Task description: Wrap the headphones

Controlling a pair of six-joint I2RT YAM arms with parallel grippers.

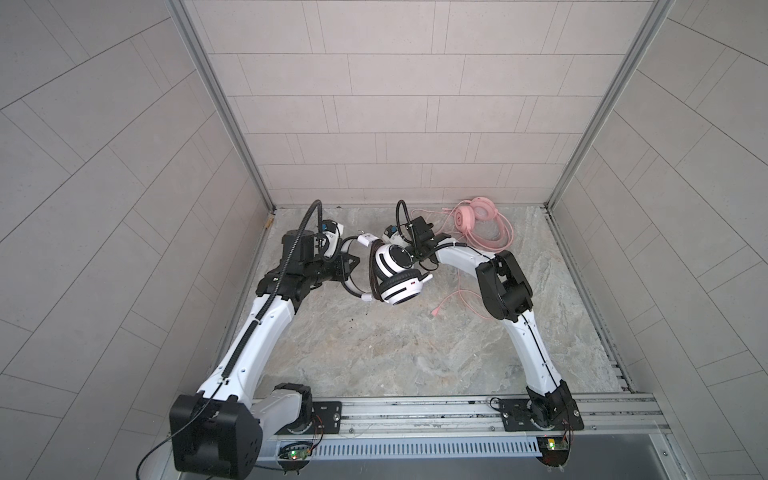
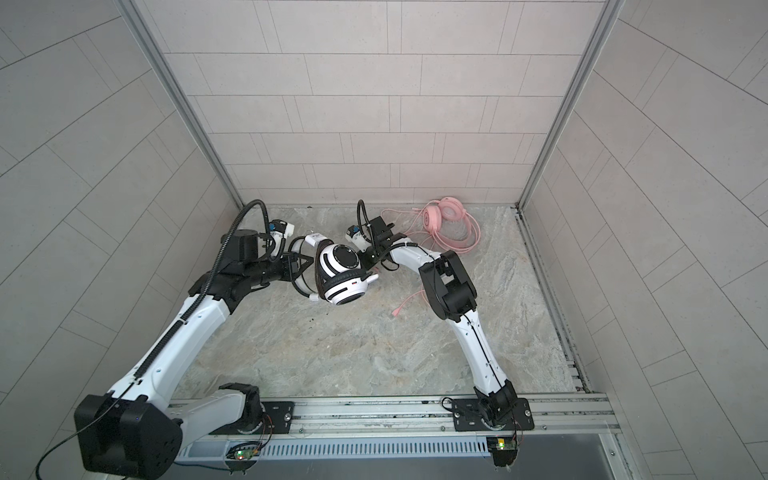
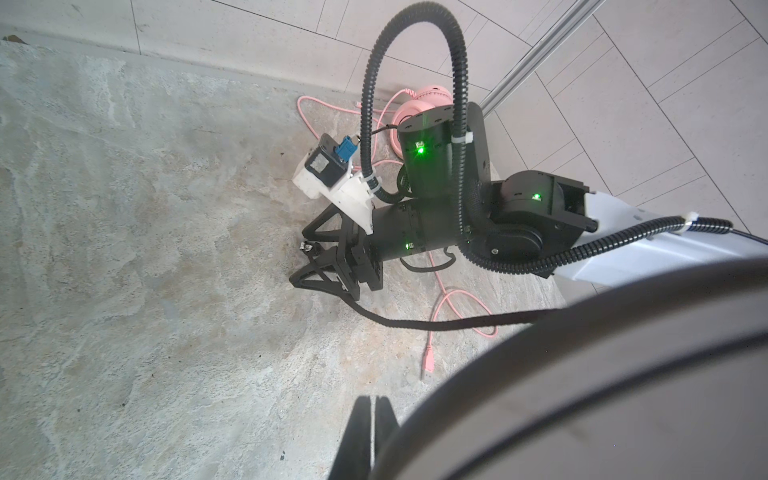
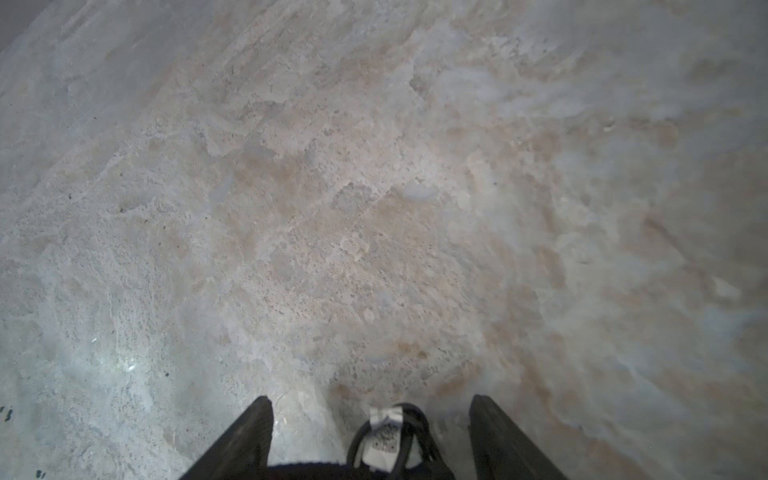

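**Hanging between two arms, striped headset is held above the counter**

Hanging clear of the stone-patterned counter [image 1: 395, 353], the white-and-black headset [image 1: 395, 272] sits between the two arms in both top views, its earcups stacked near the middle of the scene. The left gripper [image 1: 351, 266] is clamped tight on the headband; in the left wrist view its two fingers [image 3: 365, 440] stand pressed together against the blurred curve of the band. One strand of the black cable runs from the headset to the right gripper [image 3: 328, 264]. That gripper's jaws stand apart in the right wrist view, with a coil of black cord and a white tag [image 4: 384, 436] lying between them; whether they press on it cannot be told. The pink headset [image 1: 473, 218] lies at the back of the counter, near the wall, its pink cable [image 1: 461, 297] trailing loose toward the front.
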